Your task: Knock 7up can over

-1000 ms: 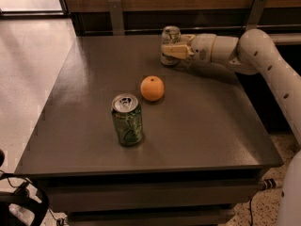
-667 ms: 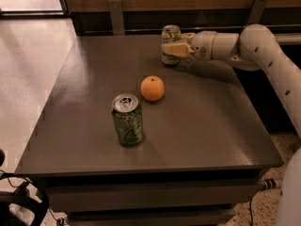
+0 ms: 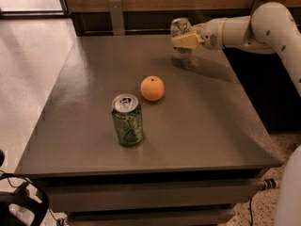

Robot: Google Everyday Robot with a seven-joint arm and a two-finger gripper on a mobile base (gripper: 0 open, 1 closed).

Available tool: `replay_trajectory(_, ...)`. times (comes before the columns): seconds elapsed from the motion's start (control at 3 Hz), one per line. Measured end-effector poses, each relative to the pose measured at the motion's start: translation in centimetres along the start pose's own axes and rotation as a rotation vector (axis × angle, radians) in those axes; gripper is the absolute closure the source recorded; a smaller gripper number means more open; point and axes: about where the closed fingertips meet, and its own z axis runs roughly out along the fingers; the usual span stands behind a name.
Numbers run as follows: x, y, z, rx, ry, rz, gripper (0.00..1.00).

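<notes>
A grey tabletop [image 3: 211,126] is sitting before a wood-panelled wall, with pale floor showing beyond its left edge. The 7up can [image 3: 180,28] is held just above the table close to the far edge, right of centre. The gripper [image 3: 186,41] is closed around its body, the arm reaching in over the right edge. It is clamping the can, not only leaning on it. The gripper is lifting the can rather than tipping it, so nothing is toppling yet. A green can [image 3: 127,120] is standing near the front edge, with an orange [image 3: 153,88] just behind it. Compared with a second ago, the 7up can and gripper are nearer the far right corner. The other two are staying put.
</notes>
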Motion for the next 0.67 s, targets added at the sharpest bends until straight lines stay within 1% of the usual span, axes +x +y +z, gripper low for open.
replay_trajectory(0.33, 0.2, -0.5, -1.7, 0.04, 0.095, 0.002, 1.0)
replay_trajectory(0.67, 0.7, -0.6, -3.4, 0.08, 0.186, 0.006, 1.0)
